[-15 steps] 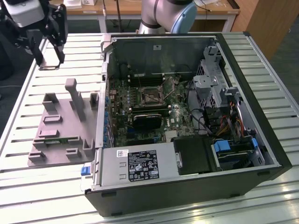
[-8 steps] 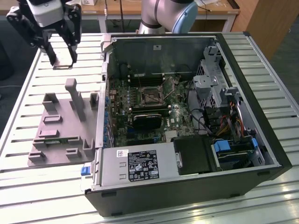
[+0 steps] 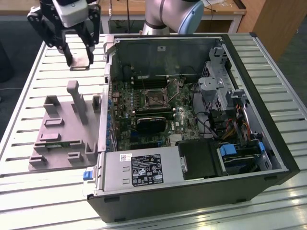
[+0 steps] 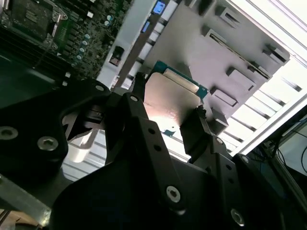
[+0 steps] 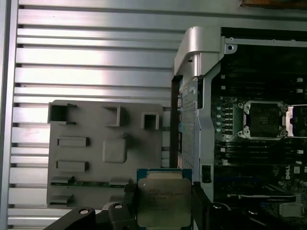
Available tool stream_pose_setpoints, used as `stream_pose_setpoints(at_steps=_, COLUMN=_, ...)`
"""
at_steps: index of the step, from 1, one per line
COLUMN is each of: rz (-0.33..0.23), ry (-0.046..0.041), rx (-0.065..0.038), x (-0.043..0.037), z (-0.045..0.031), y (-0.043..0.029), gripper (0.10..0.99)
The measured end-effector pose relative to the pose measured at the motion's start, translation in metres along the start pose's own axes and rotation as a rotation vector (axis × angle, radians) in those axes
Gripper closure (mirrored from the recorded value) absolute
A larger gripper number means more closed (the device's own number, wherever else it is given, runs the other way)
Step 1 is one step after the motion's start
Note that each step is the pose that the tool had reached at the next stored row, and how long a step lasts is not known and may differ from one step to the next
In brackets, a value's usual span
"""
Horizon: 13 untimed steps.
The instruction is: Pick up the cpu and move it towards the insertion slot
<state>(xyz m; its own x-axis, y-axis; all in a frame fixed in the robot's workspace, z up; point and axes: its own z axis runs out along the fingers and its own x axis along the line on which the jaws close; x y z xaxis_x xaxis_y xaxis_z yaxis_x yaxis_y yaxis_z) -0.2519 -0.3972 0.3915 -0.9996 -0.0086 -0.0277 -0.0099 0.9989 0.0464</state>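
Cpu (image 5: 163,201) gripped by end effector (image 4: 169,98), near grey fixture (image 5: 86,158), case wall (image 5: 199,96) before insertion slot (image 5: 263,120)

Arm (image 3: 163,14) is a smooth silver-grey tube with a light blue cap (image 3: 192,12) on the joint. End effector (image 3: 79,60) is all matte black, with chunky linkage bars on both sides, hanging off a pale grey-white block (image 3: 72,12). In the second wrist view the links (image 4: 144,143) have little round holes and shiny hex-socket screws (image 4: 47,143). Fingers (image 4: 194,136) are black too, flat and squared off.
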Motion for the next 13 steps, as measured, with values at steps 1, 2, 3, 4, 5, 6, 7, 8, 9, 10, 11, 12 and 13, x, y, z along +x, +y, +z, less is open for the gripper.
stream_pose_setpoints(at_steps=1, rz=0.0, ry=0.0006, rx=0.0, x=-0.0045, z=0.0001, y=-0.0001, gripper=0.545)
stream_pose_setpoints(at_steps=2, rz=0.0, ry=0.0011, rx=0.0, x=-0.009, z=0.0003, y=-0.0001, gripper=0.545)
stream_pose_setpoints(at_steps=3, rz=0.0, ry=0.0017, rx=0.0, x=-0.0135, z=0.0004, y=-0.0002, gripper=0.545)
stream_pose_setpoints(at_steps=4, rz=0.0, ry=0.0023, rx=0.0, x=-0.018, z=0.0006, y=-0.0002, gripper=0.545)
stream_pose_setpoints(at_steps=5, rz=0.0, ry=0.003, rx=0.0, x=-0.0229, z=0.0007, y=-0.0002, gripper=0.545)
stream_pose_setpoints(at_steps=6, rz=0.0, ry=0.0036, rx=0.0, x=-0.0274, z=0.0008, y=-0.0003, gripper=0.545)
stream_pose_setpoints(at_steps=7, rz=0.0, ry=0.0044, rx=0.0, x=-0.0319, z=0.0008, y=-0.0004, gripper=0.545)
stream_pose_setpoints(at_steps=8, rz=0.0, ry=0.0049, rx=0.0, x=-0.0364, z=0.0011, y=-0.0004, gripper=0.545)
stream_pose_setpoints(at_steps=9, rz=0.0, ry=0.0055, rx=0.0, x=-0.0409, z=0.0012, y=-0.0004, gripper=0.545)
stream_pose_setpoints(at_steps=10, rz=0.0, ry=0.0061, rx=0.0, x=-0.0454, z=0.0013, y=-0.0005, gripper=0.545)
stream_pose_setpoints(at_steps=11, rz=0.0, ry=0.0069, rx=0.0, x=-0.0502, z=0.0014, y=-0.0005, gripper=0.545)
stream_pose_setpoints(at_steps=12, rz=0.0, ry=0.0075, rx=0.0, x=-0.0546, z=0.0015, y=-0.0006, gripper=0.545)
stream_pose_setpoints(at_steps=13, rz=0.0, ry=0.0081, rx=0.0, x=-0.0591, z=0.0016, y=-0.0006, gripper=0.545)
